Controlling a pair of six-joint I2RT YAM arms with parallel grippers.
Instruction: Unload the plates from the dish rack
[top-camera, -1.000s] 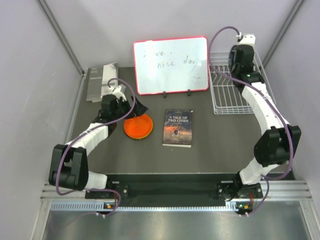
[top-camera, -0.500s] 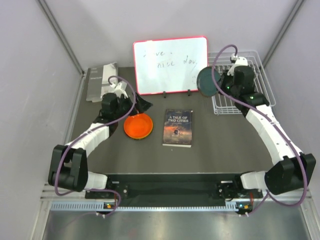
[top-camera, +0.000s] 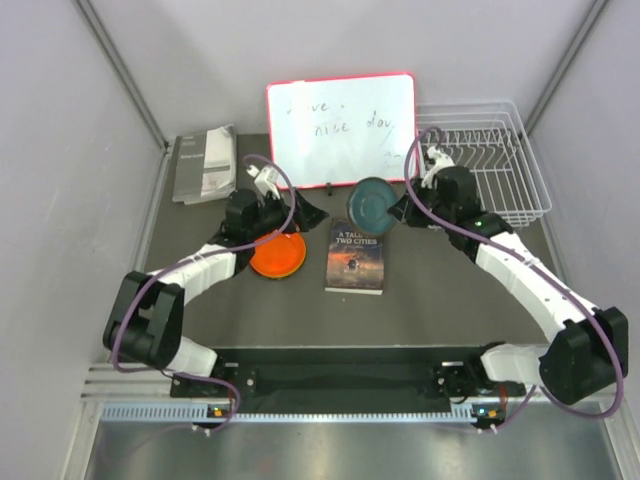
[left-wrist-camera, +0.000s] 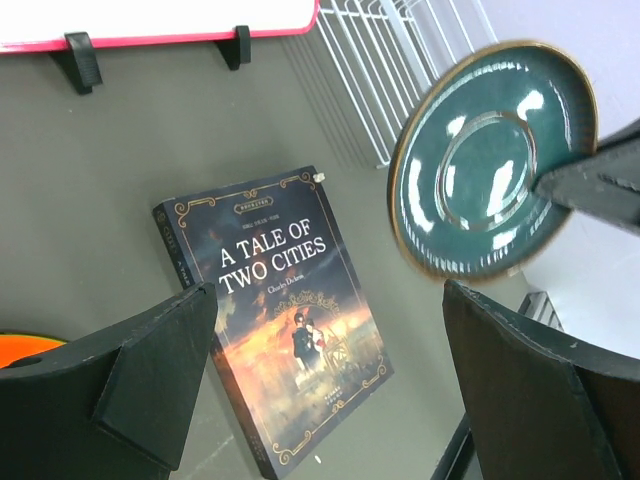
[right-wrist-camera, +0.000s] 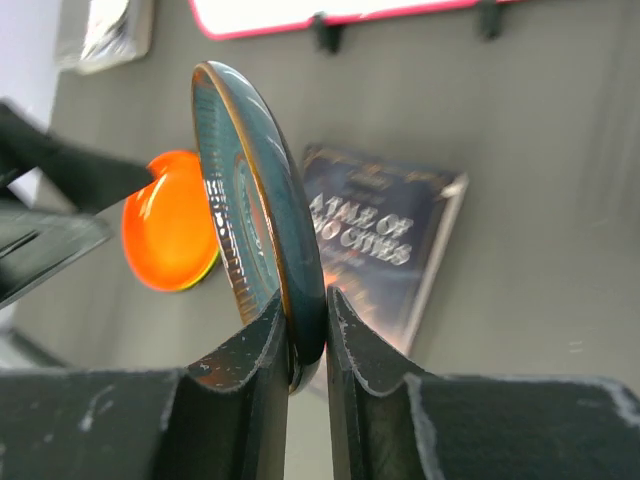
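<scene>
Right claw (right-wrist-camera: 305, 312) pinches the teal plate (right-wrist-camera: 255, 190) by its rim, tilted in the air near the book (top-camera: 358, 256), outside the rack (top-camera: 495, 150). Left claw (top-camera: 300, 213) gapes empty. With so thin a grip, the plate may swivel or slip and hit the desk (top-camera: 440, 290).

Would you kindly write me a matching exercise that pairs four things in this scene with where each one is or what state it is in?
Things:
1. teal plate
2. orange plate
3. book
4. left gripper

Places or states:
A. lying cover up on the table, in front of the whiteboard
B. jaws wide open, holding nothing
C. held tilted in the right gripper
D. lying flat on the table, beside the book

Pairs: 1-C, 2-D, 3-A, 4-B
</scene>
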